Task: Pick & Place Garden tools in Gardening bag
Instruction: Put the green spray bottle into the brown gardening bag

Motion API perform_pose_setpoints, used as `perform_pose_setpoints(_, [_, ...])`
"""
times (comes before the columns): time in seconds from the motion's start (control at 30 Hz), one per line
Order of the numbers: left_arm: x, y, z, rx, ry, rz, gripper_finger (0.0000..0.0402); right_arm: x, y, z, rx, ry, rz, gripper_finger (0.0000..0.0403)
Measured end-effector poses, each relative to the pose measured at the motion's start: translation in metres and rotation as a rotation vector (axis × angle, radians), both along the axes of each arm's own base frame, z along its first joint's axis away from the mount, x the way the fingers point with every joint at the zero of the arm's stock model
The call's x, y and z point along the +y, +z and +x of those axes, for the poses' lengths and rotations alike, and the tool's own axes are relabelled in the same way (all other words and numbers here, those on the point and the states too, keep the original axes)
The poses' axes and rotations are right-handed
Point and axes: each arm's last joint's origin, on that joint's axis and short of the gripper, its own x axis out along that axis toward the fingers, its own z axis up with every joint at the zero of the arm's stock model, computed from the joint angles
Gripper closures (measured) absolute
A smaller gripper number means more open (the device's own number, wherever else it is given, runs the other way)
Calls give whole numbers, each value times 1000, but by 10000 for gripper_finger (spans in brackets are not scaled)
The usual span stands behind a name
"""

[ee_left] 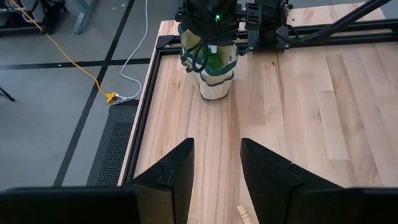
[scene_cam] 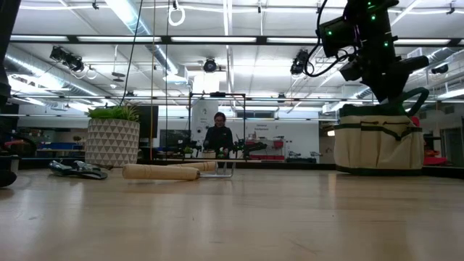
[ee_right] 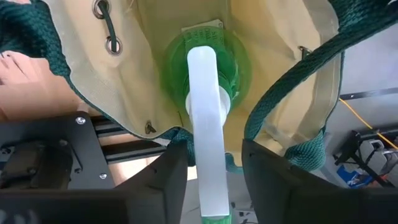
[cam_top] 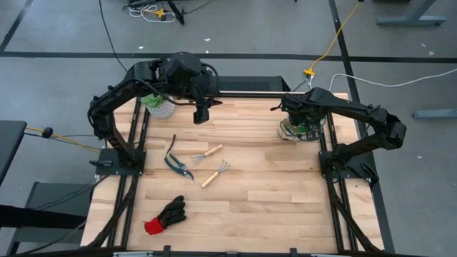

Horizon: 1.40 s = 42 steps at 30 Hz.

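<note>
Overhead, the right hand (cam_top: 298, 128) sits at the upper right of the frame directly over the small beige canvas gardening bag with green trim (cam_top: 288, 132), which stands on the light wooden bench (cam_top: 271, 193) at its far right corner. In the right wrist view the right hand (ee_right: 211, 168) has its two dark fingers spread a little wider than the translucent green spray bottle with a white trigger head (ee_right: 205, 93), which stands upright inside the open bag (ee_right: 292, 81), its long axis running straight down into the bag's mouth; whether the fingers touch the bottle cannot be told, though the gaps at either side suggest it has been let go. The left hand (cam_top: 201, 114) hangs at the upper middle of the overhead frame, near the leafy green plant in a white patterned pot (cam_top: 158, 106), its fingers (ee_left: 171, 177) parted by a narrow gap and holding nothing. The tools not yet bagged lie at the centre and lower left of the overhead frame: dark-handled pruning shears (cam_top: 177, 162), a wooden-handled hand fork (cam_top: 208, 153), a wooden-handled hand rake (cam_top: 215, 173) and, nearest the lower edge, a black glove with a red cuff (cam_top: 164, 215). All four lie below and slightly left of the left hand and well apart from the right hand, so the left arm is judged the nearer one for the coming pick; the fork and rake handles both run on a diagonal from lower left to upper right, so a grasp across them would need the wrist turned to match.
</note>
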Motion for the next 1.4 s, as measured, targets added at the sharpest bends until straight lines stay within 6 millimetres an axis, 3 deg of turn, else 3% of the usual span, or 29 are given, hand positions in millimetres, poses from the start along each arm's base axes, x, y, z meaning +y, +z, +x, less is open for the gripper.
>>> perform_pose_setpoints(0.57, [-1, 0, 0, 0, 0, -3, 262, 0, 0, 0, 3, 2, 2, 350])
perform_pose_setpoints(0.93, [-1, 0, 0, -5, -10, -21, 262, 3, 4, -7, 35, 23, 12, 353])
perform_pose_setpoints(1.23, [-2, 0, 1, -12, -30, -50, 262, 2, 31, -18, -16, 0, -72, 353])
perform_pose_setpoints(1.4, [-2, 0, 1, -12, -31, -51, 262, -4, 39, -30, -104, -88, -23, 353])
